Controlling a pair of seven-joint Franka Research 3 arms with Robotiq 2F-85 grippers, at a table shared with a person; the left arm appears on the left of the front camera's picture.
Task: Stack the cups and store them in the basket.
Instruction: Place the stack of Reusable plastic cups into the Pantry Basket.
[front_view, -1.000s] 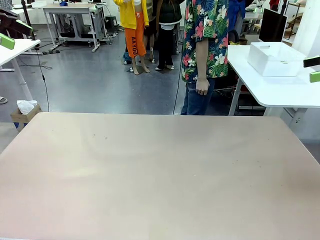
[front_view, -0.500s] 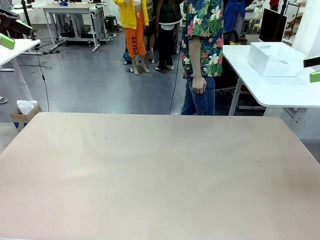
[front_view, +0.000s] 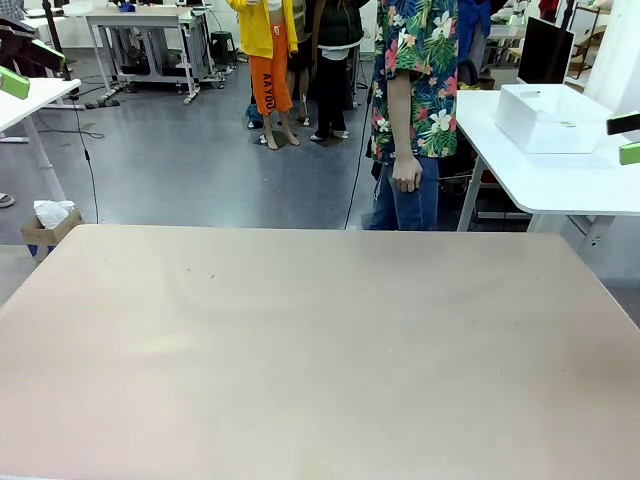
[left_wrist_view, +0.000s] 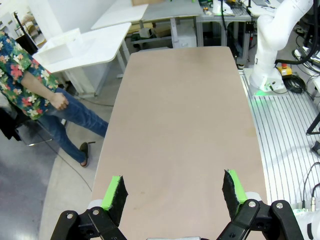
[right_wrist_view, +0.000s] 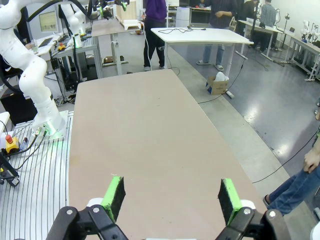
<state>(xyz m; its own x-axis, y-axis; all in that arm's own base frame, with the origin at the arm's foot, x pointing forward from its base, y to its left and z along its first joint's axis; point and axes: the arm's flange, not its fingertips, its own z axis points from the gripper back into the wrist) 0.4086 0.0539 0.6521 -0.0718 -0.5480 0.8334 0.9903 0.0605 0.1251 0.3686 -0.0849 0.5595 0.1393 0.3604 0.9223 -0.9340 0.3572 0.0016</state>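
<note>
I see my left hand (left_wrist_view: 172, 192) hovering high over the near left part of the beige worktop (left_wrist_view: 180, 115), fingers spread wide apart and gripping nothing. My right hand (right_wrist_view: 170, 197) hovers the same way over the near right part, its green pads (right_wrist_view: 114, 194) also wide apart. A white rectangular bin (front_view: 548, 117), which may be the basket, sits on a separate white table (front_view: 560, 170) at the far right, well apart from both hands, its long side running left to right. A person (front_view: 412, 100) in a floral shirt stands beyond the far edge, one hand hanging down.
</note>
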